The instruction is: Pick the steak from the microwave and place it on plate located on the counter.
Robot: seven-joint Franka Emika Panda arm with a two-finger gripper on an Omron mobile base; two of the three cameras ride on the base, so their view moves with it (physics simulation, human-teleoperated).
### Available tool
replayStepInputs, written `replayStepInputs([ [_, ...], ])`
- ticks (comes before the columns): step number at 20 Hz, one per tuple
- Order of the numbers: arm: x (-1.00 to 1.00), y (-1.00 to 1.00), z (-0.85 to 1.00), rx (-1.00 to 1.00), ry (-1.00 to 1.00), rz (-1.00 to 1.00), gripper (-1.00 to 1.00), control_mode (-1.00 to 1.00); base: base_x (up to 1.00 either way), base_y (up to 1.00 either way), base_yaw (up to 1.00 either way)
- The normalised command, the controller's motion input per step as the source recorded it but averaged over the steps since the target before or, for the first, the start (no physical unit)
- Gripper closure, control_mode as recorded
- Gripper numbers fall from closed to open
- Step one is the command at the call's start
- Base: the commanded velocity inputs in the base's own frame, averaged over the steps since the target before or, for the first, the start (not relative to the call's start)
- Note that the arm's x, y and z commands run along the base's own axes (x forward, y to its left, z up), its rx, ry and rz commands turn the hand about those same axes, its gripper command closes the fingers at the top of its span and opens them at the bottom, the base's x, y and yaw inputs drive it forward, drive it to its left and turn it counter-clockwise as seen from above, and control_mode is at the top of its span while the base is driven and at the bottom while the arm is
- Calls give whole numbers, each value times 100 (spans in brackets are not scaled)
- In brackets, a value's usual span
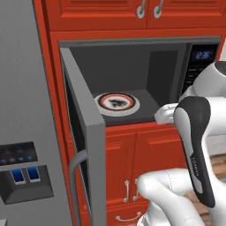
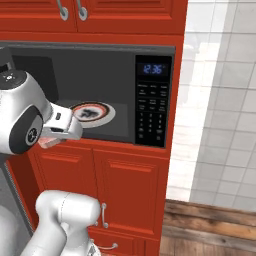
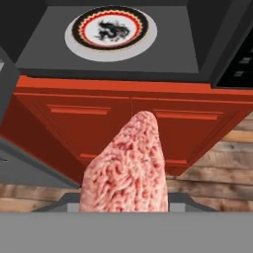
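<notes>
Jaws: clamped on steak [image 3: 127, 170] | steak: outside microwave [image 1: 132, 62], before its open front

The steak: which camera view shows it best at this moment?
The hand view shows it best: the steak fills the lower middle, held in the gripper, outside the microwave. The right base view shows a small pink piece under the hand. In the left base view I cannot make it out.

Base views flanking the microwave [image 1: 132, 79]; hand view from in front.
</notes>
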Motion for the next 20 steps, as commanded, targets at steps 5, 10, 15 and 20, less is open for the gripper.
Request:
replayStepInputs([
  [5,0,0,0,0,0,0,100,100,-95,-60,7],
  [10,0,0,0,0,0,0,100,100,-86,-91,34],
  [15,0,0,0,0,0,0,100,100,-51,-69,75],
  [20,0,0,0,0,0,0,100,100,-31,-39,89],
])
